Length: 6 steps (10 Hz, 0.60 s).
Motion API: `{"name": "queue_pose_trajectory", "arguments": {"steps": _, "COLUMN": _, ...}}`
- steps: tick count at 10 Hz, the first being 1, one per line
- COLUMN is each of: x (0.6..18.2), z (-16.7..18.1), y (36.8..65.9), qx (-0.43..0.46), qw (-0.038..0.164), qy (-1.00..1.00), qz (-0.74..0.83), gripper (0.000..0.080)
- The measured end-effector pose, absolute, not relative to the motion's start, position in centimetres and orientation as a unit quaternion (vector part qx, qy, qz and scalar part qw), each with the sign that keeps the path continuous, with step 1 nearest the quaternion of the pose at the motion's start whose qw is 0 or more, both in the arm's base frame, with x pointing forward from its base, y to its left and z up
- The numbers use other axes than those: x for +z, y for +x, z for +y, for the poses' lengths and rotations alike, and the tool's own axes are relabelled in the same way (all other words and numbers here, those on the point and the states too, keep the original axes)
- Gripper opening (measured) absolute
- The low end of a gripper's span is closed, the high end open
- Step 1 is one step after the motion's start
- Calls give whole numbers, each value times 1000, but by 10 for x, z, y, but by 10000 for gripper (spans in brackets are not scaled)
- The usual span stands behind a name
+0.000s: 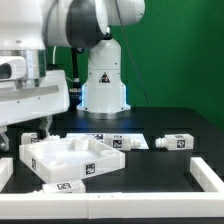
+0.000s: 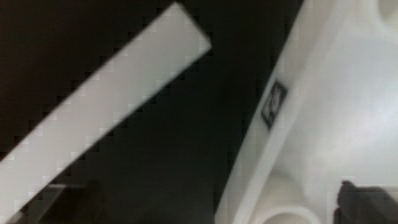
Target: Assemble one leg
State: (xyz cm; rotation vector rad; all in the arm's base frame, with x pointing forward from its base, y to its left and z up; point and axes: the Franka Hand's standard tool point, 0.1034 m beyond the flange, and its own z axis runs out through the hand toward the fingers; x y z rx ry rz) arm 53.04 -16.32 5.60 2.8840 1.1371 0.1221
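A large white furniture part with raised walls and marker tags lies at the exterior view's left front. Two white legs lie on the black table behind it, one in the middle and one further to the exterior view's right. My gripper hangs low over the large part's far left corner. In the wrist view the gripper is open and empty. Its dark fingertips stand wide apart on either side of the large part's edge, which carries a tag.
A white bar lies at the exterior view's left edge, another at the right, and a white strip along the front. A long white strip runs beside the large part in the wrist view. The robot base stands behind.
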Motion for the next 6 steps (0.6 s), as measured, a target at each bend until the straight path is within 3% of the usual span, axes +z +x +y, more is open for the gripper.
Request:
{"name": "queue_pose_trajectory", "arguments": {"steps": 4, "x": 51, "z": -163, "y": 530, "qx": 37, "qw": 17, "qy": 929, "qz": 368, "gripper": 649}}
{"name": "queue_pose_trajectory", "arguments": {"steps": 5, "x": 48, "z": -161, "y": 528, "qx": 31, "qw": 11, "qy": 936, "qz": 352, "gripper": 649}}
{"name": "queue_pose_trajectory", "arguments": {"steps": 6, "x": 41, "z": -152, "y": 520, "qx": -1, "qw": -13, "qy": 955, "qz": 297, "gripper": 649}}
